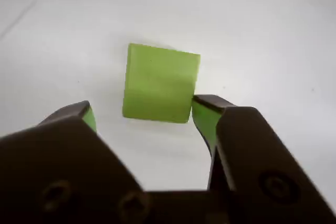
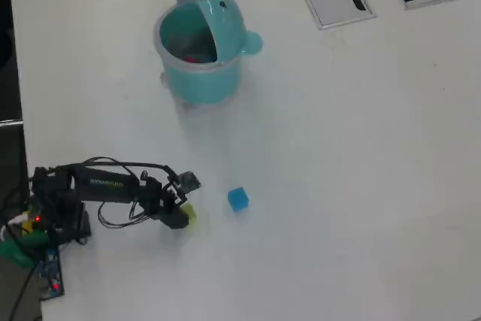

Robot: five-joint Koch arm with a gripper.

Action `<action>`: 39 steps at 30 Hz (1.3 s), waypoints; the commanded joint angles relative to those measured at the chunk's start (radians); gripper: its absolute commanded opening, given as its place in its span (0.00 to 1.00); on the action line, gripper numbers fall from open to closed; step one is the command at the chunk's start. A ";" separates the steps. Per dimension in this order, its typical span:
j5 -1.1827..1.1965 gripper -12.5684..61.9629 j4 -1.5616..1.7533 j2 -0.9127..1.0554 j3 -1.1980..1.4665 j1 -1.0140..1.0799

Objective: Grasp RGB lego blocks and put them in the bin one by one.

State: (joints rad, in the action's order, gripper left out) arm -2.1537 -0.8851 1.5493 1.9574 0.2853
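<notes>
Presently my gripper (image 1: 142,111) stands wide, holding nothing. The yellow-green block (image 1: 159,84) lies on the white table (image 1: 262,35) just ahead of the fingertips (image 1: 206,113); the right one sits at its corner, contact unclear. Overhead, the arm (image 2: 113,186) largely covers this block (image 2: 190,215). The blue block (image 2: 237,199) lies nearby. Something red, indistinct, shows inside the teal bin (image 2: 203,84).
</notes>
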 commanded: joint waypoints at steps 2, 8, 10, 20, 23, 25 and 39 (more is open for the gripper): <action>0.002 0.61 0.015 -0.009 -0.058 -0.002; 0.005 0.60 0.067 -0.034 -0.044 -0.015; 0.017 0.60 0.087 -0.043 -0.046 -0.025; 0.044 0.52 0.120 -0.052 -0.017 -0.026; 0.046 0.49 0.121 -0.054 -0.020 -0.026; 0.049 0.49 0.121 -0.052 -0.025 -0.028; 0.233 0.31 0.229 -0.049 -0.092 -0.069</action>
State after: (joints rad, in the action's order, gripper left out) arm -1.9282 -0.6888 1.4895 1.9574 0.2194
